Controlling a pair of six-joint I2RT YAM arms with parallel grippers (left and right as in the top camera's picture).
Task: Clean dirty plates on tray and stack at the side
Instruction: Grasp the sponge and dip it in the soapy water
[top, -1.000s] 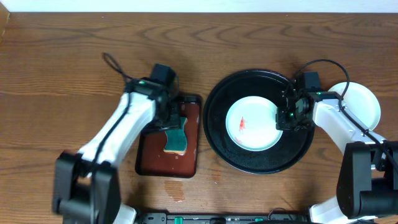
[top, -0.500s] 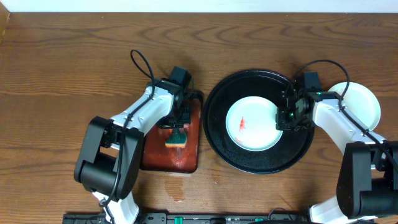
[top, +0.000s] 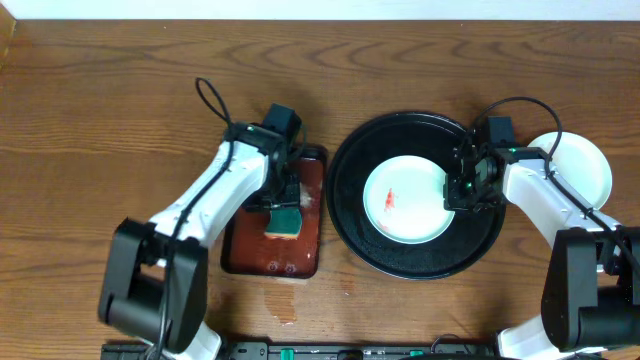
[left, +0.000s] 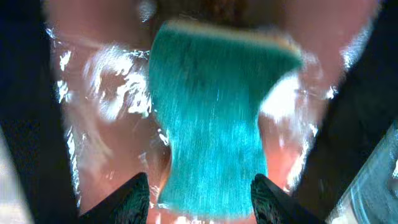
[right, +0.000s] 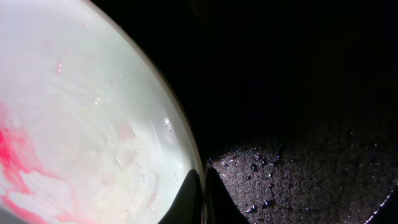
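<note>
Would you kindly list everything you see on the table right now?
table: one, brown wood, under everything
round tray: one, black, centre-right
smeared plate: one, pale mint-white with a red smear, in the round tray
second plate: one visible, white, table's right side
small tray: one, reddish-brown, left of the round tray
sponge: one, green, in the small tray
left gripper: one, black, jaws astride the sponge
right gripper: one, black, shut at the smeared plate's right rim

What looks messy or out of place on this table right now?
Two things. The mint-white plate on the black tray carries a red smear. Also, wet patches darken the wooden table by the near edge of the reddish-brown tray, which itself holds water around the sponge.
</note>
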